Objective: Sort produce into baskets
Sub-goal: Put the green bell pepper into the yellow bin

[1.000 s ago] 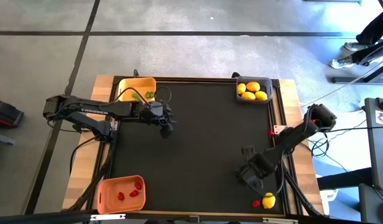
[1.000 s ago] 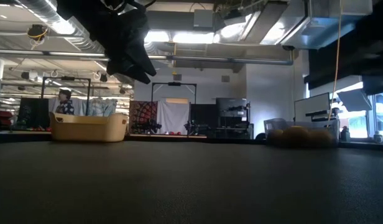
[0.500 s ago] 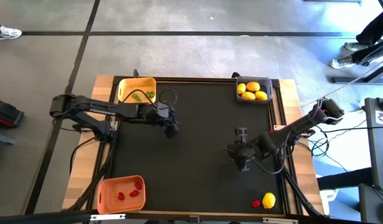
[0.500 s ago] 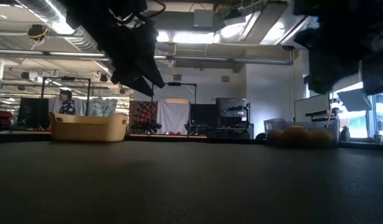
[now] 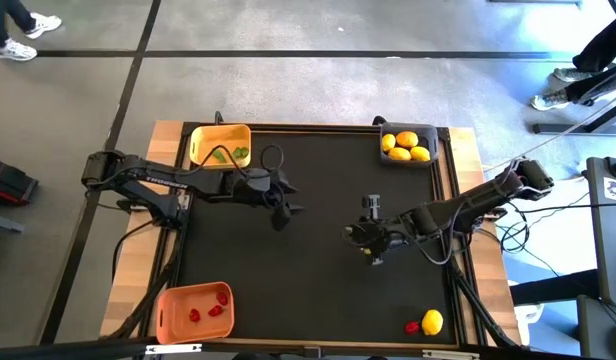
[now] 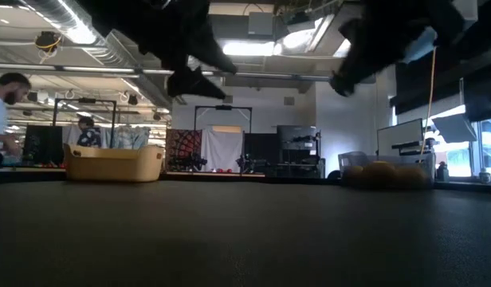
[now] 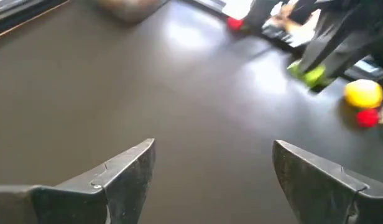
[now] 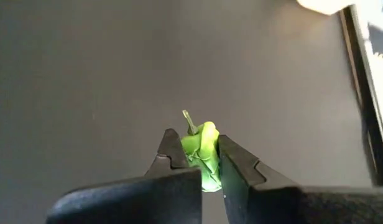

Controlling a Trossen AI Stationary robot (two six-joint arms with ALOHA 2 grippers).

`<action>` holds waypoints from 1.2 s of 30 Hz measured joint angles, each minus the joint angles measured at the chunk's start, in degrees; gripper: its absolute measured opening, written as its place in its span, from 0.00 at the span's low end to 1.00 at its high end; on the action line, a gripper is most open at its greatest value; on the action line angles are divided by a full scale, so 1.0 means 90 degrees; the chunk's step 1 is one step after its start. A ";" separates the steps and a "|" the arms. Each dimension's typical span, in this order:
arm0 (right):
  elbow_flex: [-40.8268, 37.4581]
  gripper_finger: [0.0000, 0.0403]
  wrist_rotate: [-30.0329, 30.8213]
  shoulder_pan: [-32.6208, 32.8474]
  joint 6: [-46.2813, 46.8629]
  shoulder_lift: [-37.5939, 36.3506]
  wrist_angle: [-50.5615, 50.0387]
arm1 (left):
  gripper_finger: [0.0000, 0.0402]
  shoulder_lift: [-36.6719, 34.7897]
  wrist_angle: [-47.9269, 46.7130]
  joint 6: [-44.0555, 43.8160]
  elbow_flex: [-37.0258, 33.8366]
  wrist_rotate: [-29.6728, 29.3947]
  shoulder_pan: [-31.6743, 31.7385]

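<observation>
Right pincer clamped on green piece; lemons in grey basket, reds in orange basket.

A large open workshop or robotics lab: exposed silver ducts and strip lights run along a bare ceiling, the concrete floor carries dark taped lines, and beyond the black-topped table stand monitors, equipment racks and people at benches.
</observation>
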 joint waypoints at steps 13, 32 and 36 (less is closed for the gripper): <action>-0.0003 0.05 0.0224 -0.0023 -0.2045 0.0001 0.2800 | 0.79 0.0029 0.1460 -0.0051 0.0000 0.0211 -0.0612; -0.0003 0.05 0.0174 -0.0095 -0.3400 0.0002 0.4185 | 0.78 0.0630 0.3570 -0.0318 0.0002 0.0324 -0.1078; -0.0003 0.05 0.0096 -0.0190 -0.3462 0.0021 0.4303 | 0.76 0.0772 0.3966 -0.0318 0.0002 0.0334 -0.1075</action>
